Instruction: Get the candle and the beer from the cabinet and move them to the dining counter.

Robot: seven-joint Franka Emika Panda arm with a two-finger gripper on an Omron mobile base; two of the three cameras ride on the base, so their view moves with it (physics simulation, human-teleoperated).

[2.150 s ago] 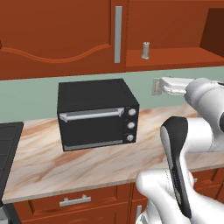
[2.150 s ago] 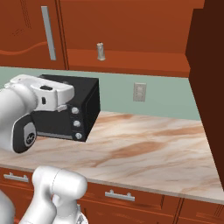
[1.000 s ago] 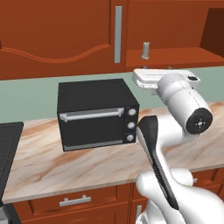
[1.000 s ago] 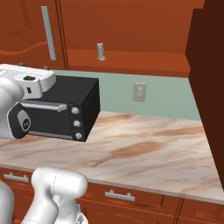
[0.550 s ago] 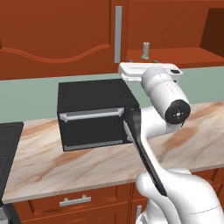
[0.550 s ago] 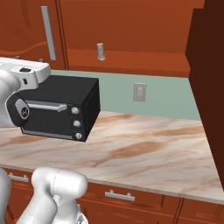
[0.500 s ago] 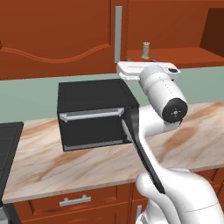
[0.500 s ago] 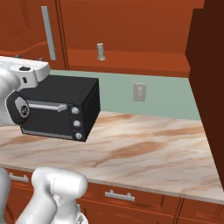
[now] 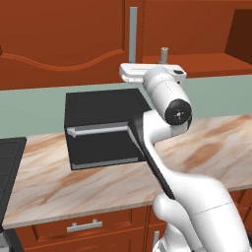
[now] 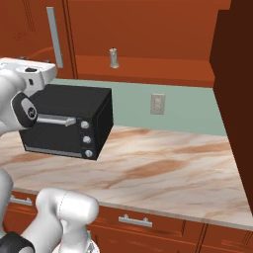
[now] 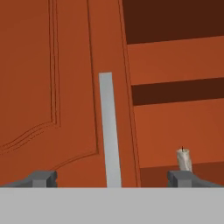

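Right of the closed cabinet (image 11: 65,87) door, on the open lowest shelf, stands the candle (image 11: 184,159), upright, long axis vertical, wick up. No beer is visible. Left of it runs the door's grey handle (image 11: 109,131), also vertical. The hand (image 11: 111,177) faces that handle with jaws spread wide, holding nothing. To do well, I judge, it should move straight toward the handle and close around it squarely.

We face a kitchen: marbled surface (image 9: 206,147), black toaster oven (image 9: 101,128) at nine o'clock, wooden cabinet (image 9: 64,39) at twelve.
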